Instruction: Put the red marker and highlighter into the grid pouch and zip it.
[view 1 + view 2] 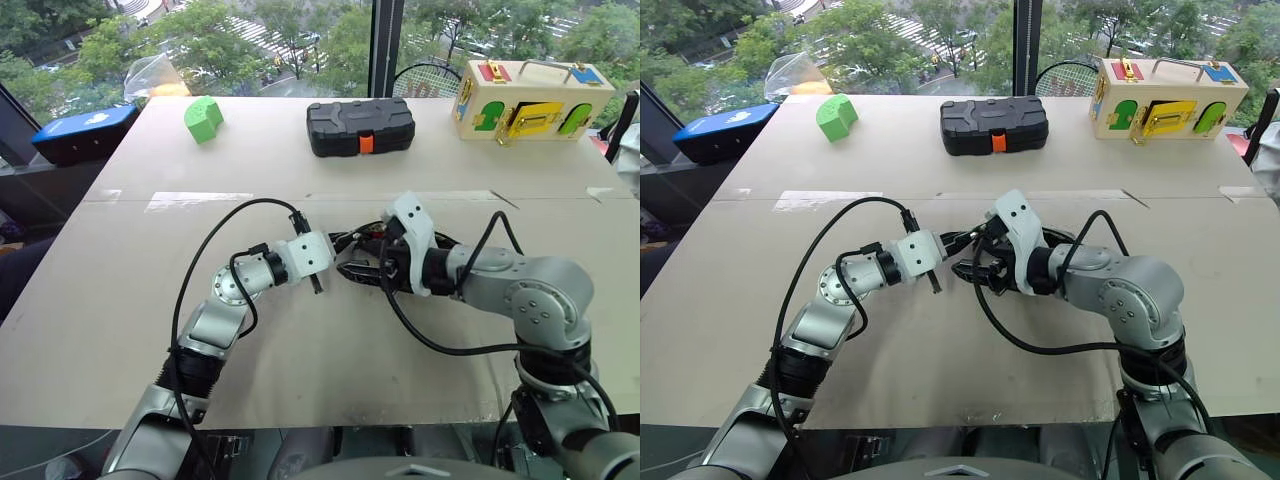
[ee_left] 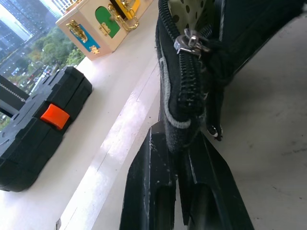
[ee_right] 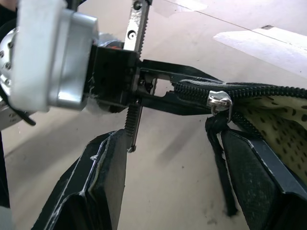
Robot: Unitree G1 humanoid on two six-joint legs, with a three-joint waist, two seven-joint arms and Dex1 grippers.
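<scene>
My left end effector (image 2: 180, 167) is pressed together on the end of the grid pouch (image 2: 192, 91), pinching the fabric corner just past the closed end of the zipper and holding it above the worktop (image 1: 300, 340). The pouch runs from that pinch towards my right arm, in the middle of the scene. Its zipper is partly undone: the silver zipper slider (image 3: 219, 101) sits a little way along the teeth, and beyond it the mouth gapes to show a pale spotted lining. A black pull cord (image 3: 220, 163) hangs from the slider.

My right end effector (image 3: 177, 163) is spread wide, holding nothing, its two fingers (image 3: 103, 177) standing either side of the slider and the cord; one finger is close by the cord, but I cannot tell whether it touches.

The worktop is a pale board with a taped seam across it. At the far side stand a green block (image 1: 203, 118) to the left, a black hard case (image 1: 360, 126) with an orange latch in the middle, and a wooden latch box (image 1: 530, 98) to the right. Beyond the far edge, windows look out on trees and a street.
</scene>
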